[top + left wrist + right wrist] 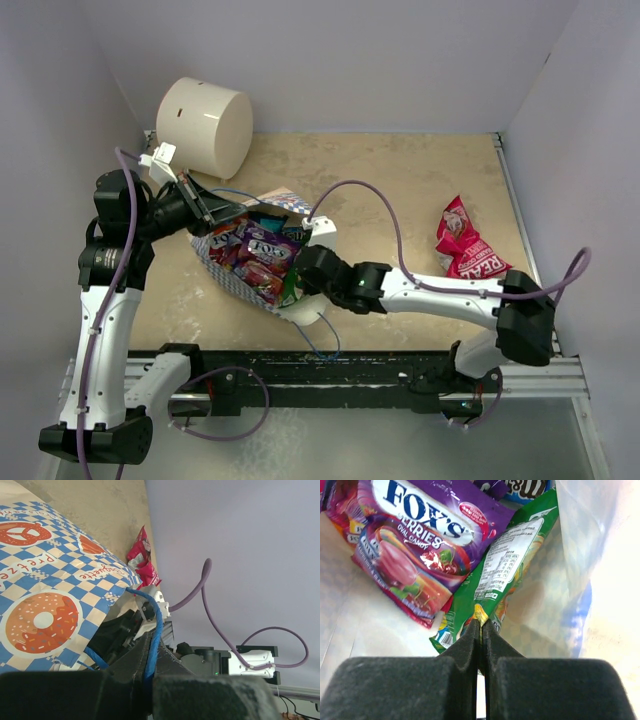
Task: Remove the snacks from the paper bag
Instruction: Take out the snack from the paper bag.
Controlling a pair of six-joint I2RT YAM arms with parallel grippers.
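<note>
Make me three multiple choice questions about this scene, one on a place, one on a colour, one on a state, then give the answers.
1. Where is the red packet relative to the paper bag?
A inside it
B on the table to its right
C beneath it

2. What colour is the packet pinched by the right gripper?
A green
B orange
C blue

3. What state is the left gripper in?
A open above the bag
B shut on the blue cord handle
C out of view

Answers:
1 B, the top view shows it on bare table, apart from the bag.
2 A, the fingers close on the green packet's edge.
3 B, the cord runs between its closed fingers.
</note>
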